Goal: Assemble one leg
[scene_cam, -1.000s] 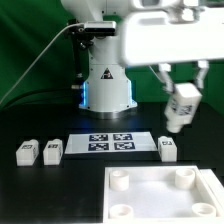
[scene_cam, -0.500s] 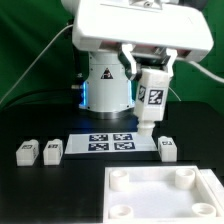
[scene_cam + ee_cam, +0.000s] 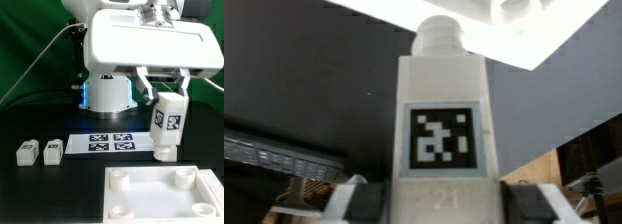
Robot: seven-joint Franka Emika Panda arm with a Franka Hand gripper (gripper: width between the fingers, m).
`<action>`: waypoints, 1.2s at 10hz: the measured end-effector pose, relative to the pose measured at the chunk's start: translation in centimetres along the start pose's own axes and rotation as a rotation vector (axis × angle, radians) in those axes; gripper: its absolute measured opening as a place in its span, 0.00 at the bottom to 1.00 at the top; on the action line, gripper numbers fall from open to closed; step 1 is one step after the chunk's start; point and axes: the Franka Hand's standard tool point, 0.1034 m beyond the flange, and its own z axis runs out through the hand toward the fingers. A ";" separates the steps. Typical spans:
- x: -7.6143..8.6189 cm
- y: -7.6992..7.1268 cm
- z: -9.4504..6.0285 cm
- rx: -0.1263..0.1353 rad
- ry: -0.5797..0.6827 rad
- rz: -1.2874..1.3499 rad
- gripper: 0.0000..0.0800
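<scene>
My gripper [image 3: 168, 98] is shut on a leg [image 3: 169, 122], a white block with a marker tag on its face. It hangs nearly upright, narrow end down, just past the marker board's end on the exterior view's right. In the wrist view the leg [image 3: 441, 120] fills the middle between my fingers [image 3: 352, 200], its round tip pointing toward the square tray-like piece [image 3: 535, 40]. Two more legs [image 3: 27, 152] [image 3: 52, 149] lie at the exterior view's left. The held leg hides the spot where another leg stood.
The large white square tray-like piece [image 3: 150, 205] with round corner sockets lies at the front on the exterior view's right. The marker board [image 3: 110, 142] lies flat in the middle. The robot base [image 3: 108, 92] stands behind it.
My gripper has carried the leg toward the exterior view's right since half a second ago. The leg now hangs in front of the leg by the marker board's end.
</scene>
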 end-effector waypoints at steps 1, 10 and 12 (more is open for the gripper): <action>0.8 -0.4 1.3 0.020 0.009 0.006 0.37; 1.0 -2.1 4.5 0.076 -0.021 -0.003 0.37; -0.9 -2.5 6.0 0.115 -0.046 0.031 0.37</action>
